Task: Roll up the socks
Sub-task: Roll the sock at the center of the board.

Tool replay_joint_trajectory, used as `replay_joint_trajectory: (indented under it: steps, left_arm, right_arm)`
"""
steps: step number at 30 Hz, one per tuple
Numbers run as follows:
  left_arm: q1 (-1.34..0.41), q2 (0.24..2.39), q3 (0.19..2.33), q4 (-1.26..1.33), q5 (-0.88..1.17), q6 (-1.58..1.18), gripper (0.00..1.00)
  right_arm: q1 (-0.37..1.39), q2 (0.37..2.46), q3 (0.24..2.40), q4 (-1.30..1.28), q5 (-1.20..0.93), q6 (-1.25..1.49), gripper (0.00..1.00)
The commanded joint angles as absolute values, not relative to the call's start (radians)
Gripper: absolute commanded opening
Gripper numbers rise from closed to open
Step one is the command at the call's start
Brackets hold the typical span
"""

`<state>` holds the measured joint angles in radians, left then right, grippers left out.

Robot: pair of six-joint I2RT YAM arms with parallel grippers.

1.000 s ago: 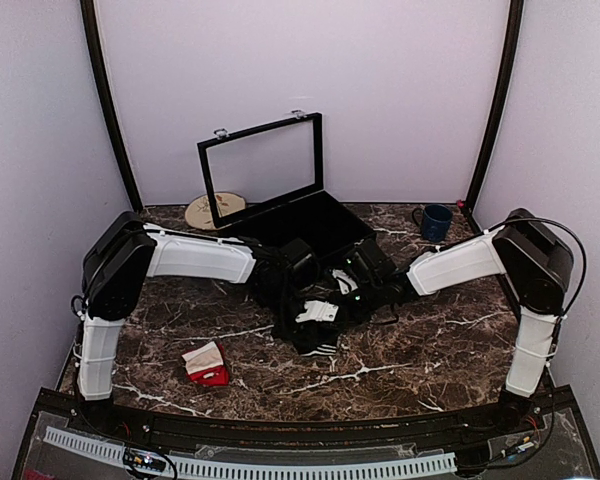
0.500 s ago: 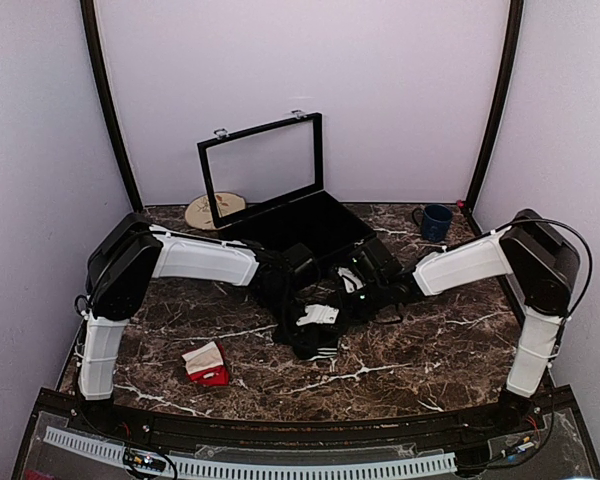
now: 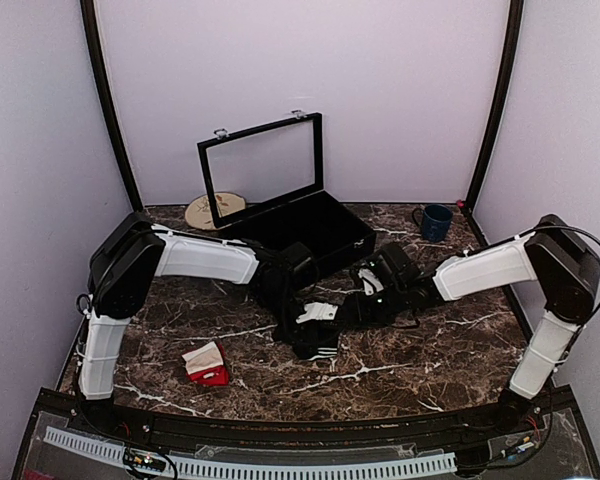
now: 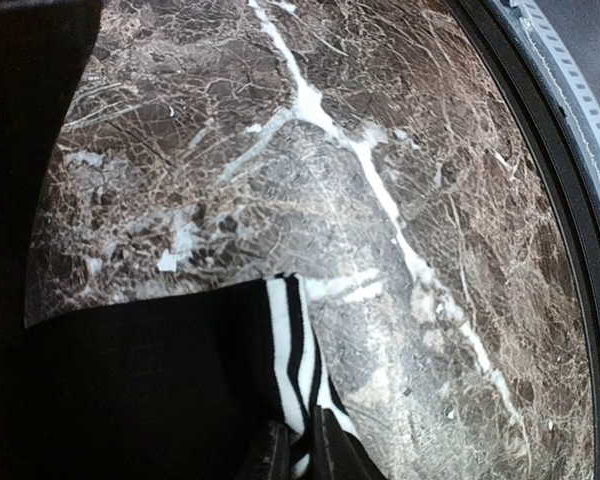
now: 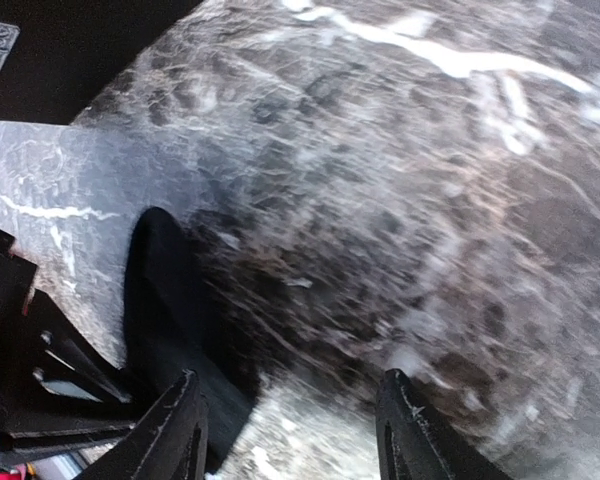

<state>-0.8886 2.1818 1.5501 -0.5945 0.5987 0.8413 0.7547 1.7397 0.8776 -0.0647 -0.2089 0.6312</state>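
Note:
The red socks (image 3: 208, 364) with a cream cuff lie bunched at the front left of the table, away from both grippers. A black sock with white stripes (image 3: 315, 342) lies mid-table. My left gripper (image 4: 300, 458) is shut on the striped cuff of this black sock (image 4: 280, 330), and the rest of the fabric spreads left. In the top view the left gripper (image 3: 292, 300) sits over the sock's near end. My right gripper (image 5: 295, 430) stands open over bare marble, with the dark fabric (image 5: 165, 290) beside its left finger. It sits just right of the sock, right gripper (image 3: 358, 305).
An open black case (image 3: 355, 235) with its glass lid (image 3: 262, 165) raised stands at the back centre. A round cream disc (image 3: 214, 210) lies left of it. A blue mug (image 3: 436, 222) is at the back right. Purple walls enclose the marble table (image 3: 450, 350).
My right gripper has opened wide and drawn back to the right, away from the black sock. The left gripper has stayed shut on the cuff, hardly moving.

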Motion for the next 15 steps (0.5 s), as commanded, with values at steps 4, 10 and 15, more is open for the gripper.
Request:
replay_joint_trajectory:
  steps: [4,10,15]
  left_arm:
    - [-0.872,2.228,1.56,-0.641,0.581,0.831,0.13]
    - [-0.871,2.235,1.565,-0.649,0.585,0.829,0.13]
    - [-0.871,2.249,1.578,-0.659,0.595,0.821,0.13]
  right_arm:
    - [0.735,1.657,0.769,-0.18,-0.068,0.673,0.58]
    - [0.75,1.488,0.702,-0.224,0.031,0.687,0.58]
    - [0.875,1.428,0.725,-0.337,0.179,0.653,0.57]
